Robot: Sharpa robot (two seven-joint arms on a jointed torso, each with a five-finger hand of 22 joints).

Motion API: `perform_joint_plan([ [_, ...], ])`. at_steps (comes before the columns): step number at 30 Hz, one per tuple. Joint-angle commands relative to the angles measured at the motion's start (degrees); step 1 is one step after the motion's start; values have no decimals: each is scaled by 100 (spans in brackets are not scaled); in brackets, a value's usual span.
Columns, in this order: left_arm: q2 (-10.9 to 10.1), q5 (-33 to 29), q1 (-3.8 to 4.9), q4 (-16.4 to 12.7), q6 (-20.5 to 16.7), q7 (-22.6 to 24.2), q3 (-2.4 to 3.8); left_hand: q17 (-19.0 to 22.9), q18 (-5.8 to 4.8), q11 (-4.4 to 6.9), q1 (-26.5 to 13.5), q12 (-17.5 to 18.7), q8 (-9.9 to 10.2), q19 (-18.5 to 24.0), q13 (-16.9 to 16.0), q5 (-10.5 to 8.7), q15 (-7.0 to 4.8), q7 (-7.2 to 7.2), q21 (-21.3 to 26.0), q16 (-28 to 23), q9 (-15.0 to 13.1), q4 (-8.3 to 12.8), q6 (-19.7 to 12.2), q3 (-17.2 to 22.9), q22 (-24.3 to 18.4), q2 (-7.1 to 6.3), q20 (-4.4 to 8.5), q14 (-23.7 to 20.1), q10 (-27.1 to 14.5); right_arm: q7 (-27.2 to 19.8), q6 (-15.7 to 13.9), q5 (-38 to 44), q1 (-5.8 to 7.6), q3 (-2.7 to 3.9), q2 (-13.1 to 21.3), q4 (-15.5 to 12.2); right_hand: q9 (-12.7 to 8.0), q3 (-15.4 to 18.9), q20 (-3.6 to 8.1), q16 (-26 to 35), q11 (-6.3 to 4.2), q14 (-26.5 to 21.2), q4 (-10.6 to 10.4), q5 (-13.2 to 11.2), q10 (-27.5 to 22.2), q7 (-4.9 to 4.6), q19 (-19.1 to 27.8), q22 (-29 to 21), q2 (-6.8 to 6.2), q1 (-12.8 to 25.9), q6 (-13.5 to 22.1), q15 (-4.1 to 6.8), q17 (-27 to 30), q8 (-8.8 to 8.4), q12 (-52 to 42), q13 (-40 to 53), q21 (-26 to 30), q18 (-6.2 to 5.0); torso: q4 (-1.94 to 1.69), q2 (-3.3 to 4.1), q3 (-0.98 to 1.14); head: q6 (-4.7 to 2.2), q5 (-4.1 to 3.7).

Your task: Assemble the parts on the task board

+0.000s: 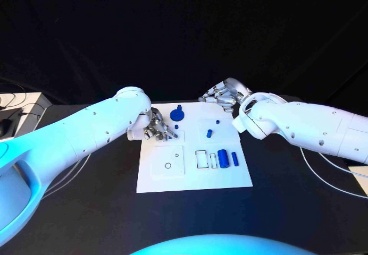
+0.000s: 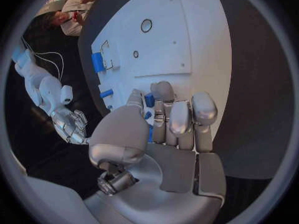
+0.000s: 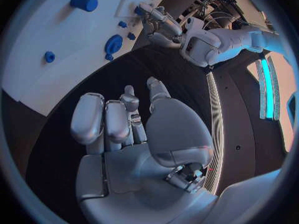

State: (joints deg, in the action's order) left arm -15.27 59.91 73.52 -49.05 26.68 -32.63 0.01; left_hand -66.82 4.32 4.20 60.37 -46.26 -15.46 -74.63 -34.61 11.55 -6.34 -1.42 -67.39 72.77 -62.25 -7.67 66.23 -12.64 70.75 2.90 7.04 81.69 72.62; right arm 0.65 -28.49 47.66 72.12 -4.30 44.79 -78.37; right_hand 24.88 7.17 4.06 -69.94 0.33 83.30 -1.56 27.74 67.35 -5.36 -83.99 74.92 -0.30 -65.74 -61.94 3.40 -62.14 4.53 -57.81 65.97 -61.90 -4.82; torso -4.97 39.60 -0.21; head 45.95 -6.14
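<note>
Lying on white task board [image 1: 192, 180] blue parts [image 1: 223, 158] (cylinders, pegs), left hand holding a small blue part, right hand empty

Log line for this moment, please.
left hand: closed on small blue part, over task board left edge | right hand: open, beyond far edge | parts: one held

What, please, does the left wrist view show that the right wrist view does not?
Only the left wrist view shows the left hand's palm side, its fingers curled over the board, holding a small blue part, and the board's round holes. Only the right wrist view shows the right hand's palm side, empty, and the blue round flat part. Both show the board and the blue cylinder.
</note>
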Motion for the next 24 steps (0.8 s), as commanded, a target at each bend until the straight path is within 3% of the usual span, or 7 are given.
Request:
perform_joint_plan([
  [1,-65,70,-22,-96,-90,-137,-4,-6,-44,-14,28,-4,-15,-40,-6,-137,10,32,-25,32,-2,-40,0,-6,7,-15,-3,50,45,-72,59,49,-1,2,9,11,-5,3,32,28,-6,-4,27,12,32,-2,-246,823,33,29,-31,21,5,-18,10,4,10,-19,1,-4,1,-4,10],
  [8,-230,73,-12,-371,-178,-180,115,3,-41,-16,-10,-8,-22,-36,-8,-460,10,38,-21,24,-3,-124,-13,39,9,-91,-1,46,37,-80,49,42,-5,2,6,37,-5,3,32,28,-6,-4,27,12,32,-2,-246,823,33,29,-31,21,5,-18,10,4,10,-19,9,2,0,-38,36],
  [13,-401,73,-10,-646,-225,-267,275,65,-8,-34,-64,-35,-107,4,-22,-813,15,72,67,-38,-83,-245,-151,128,-55,-218,-8,30,-45,-87,35,36,-10,2,9,53,-9,3,31,32,-4,-5,32,20,24,-4,-247,822,39,39,-25,20,10,-20,16,1,12,-19,1,-5,-1,-54,44],
  [16,-537,58,-9,-833,-353,-300,401,180,37,-64,-48,-68,-142,45,-12,-832,31,118,162,-135,-79,-301,-297,189,-127,-281,-39,9,-124,-91,28,31,-13,2,19,64,-9,3,31,32,-4,-5,32,20,24,-4,-247,822,39,39,-25,20,10,-20,16,1,12,-19,-3,-6,-3,-77,55],
  [18,-642,-22,-8,-955,-523,-308,522,338,79,-114,22,-58,-2,117,9,-826,61,194,279,-268,113,-307,-418,239,-216,-251,-79,-28,-207,-95,19,28,-15,2,29,72,-9,3,31,32,-4,-5,32,20,24,-4,-247,822,39,39,-25,20,10,-20,16,1,12,-19,-6,-8,-6,-96,58],
  [21,-785,-183,-5,-1085,-756,-311,664,728,220,-241,202,-20,345,332,121,-848,170,364,655,-586,965,-374,-502,374,-497,-149,-235,-175,-398,-104,4,18,-16,2,39,87,-10,4,30,34,-2,-6,34,21,9,-6,-244,819,38,39,-18,19,12,-21,30,-9,27,-22,-8,-6,-8,-133,101],
  [24,-897,-266,18,-1145,-898,-315,772,869,293,-248,254,-45,258,345,217,-824,174,379,763,-631,1337,-445,-519,530,-583,-116,-299,-204,-425,-114,-15,6,-17,2,49,104,-12,3,28,45,2,-10,39,24,-10,-12,-239,814,36,34,-5,17,23,-26,48,-20,47,-24,-19,-16,-14,-147,117],
])
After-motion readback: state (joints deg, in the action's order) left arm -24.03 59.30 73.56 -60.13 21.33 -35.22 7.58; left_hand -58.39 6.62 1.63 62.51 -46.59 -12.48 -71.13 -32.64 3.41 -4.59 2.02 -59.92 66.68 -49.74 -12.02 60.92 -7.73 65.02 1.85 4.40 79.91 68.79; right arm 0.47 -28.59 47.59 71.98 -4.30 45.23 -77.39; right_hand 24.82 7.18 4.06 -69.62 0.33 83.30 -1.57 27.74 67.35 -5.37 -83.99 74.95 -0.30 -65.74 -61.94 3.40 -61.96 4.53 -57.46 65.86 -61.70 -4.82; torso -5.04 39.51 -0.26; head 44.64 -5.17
